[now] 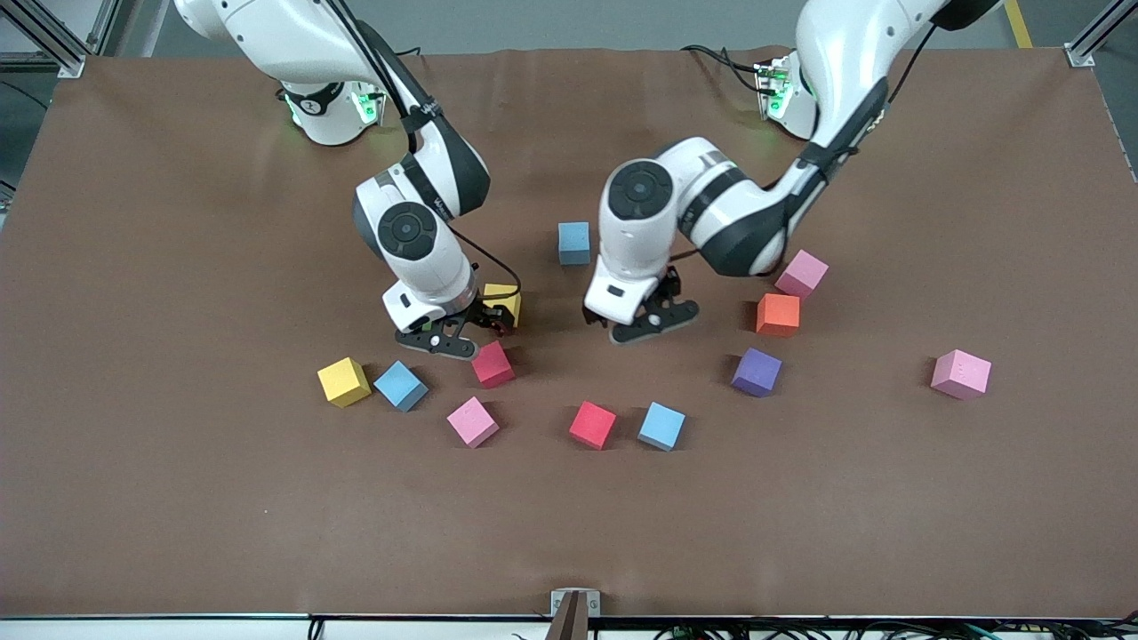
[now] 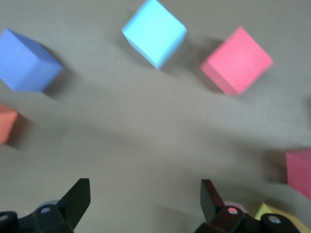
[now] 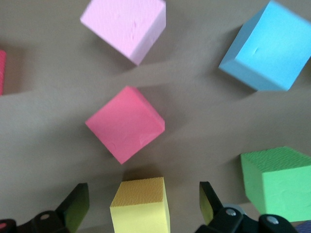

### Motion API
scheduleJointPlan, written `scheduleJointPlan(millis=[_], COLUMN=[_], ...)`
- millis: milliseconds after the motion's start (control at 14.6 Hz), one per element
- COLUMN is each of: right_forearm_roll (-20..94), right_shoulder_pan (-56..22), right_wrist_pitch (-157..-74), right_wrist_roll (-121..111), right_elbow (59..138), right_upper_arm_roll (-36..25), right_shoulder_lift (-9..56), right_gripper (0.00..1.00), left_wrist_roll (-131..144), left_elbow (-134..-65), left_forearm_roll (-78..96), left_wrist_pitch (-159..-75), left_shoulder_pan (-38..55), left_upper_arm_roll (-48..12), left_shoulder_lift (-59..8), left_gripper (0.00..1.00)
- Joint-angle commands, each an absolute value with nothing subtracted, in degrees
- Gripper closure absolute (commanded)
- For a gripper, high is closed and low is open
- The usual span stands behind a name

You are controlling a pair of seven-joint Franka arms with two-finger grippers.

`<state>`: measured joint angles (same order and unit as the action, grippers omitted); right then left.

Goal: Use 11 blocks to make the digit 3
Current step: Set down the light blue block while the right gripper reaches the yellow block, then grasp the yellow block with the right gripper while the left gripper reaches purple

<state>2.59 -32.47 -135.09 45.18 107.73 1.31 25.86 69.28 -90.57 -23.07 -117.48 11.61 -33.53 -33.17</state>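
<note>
Brown table (image 1: 178, 498), scattered blocks (image 1: 592, 424), aluminium framing (image 1: 53, 40)

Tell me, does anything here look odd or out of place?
Nothing is damaged. The blocks lie scattered, turned every which way. One oddity: a lone green cube beside the yellow cube that sits between the right gripper's open fingers; no other is green. The left gripper hangs open over bare table.

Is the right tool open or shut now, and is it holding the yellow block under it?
Open. In the right wrist view the right tool shows both fingers spread, with the yellow block between them, gaps on both sides; not held.
</note>
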Motion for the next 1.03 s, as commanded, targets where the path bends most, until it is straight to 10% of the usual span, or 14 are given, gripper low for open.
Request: scheduleJointPlan(millis=[0, 961], right_forearm_roll=[3.0, 2.2], right_shoulder_pan=[-34.2, -37.9], right_wrist_pitch=[-136.7, -140.4], right_wrist_roll=[46.6, 51.5], right_elbow=[110.0, 111.8], right_upper_arm_roll=[0.8, 0.5], right_shoulder_lift=[25.4, 29.2], right_gripper=[0.0, 0.0], left_wrist_roll=[64.8, 58.7], left_elbow=[-90.6, -90.9], left_forearm_roll=[-24.3, -24.2], left_wrist_pitch=[-116.3, -112.9], left_shoulder_pan=[8.4, -0.7], left_upper_arm_roll=[-34.0, -34.2], left_shoulder_lift=[-32.2, -31.5], left_gripper=[0.0, 0.0])
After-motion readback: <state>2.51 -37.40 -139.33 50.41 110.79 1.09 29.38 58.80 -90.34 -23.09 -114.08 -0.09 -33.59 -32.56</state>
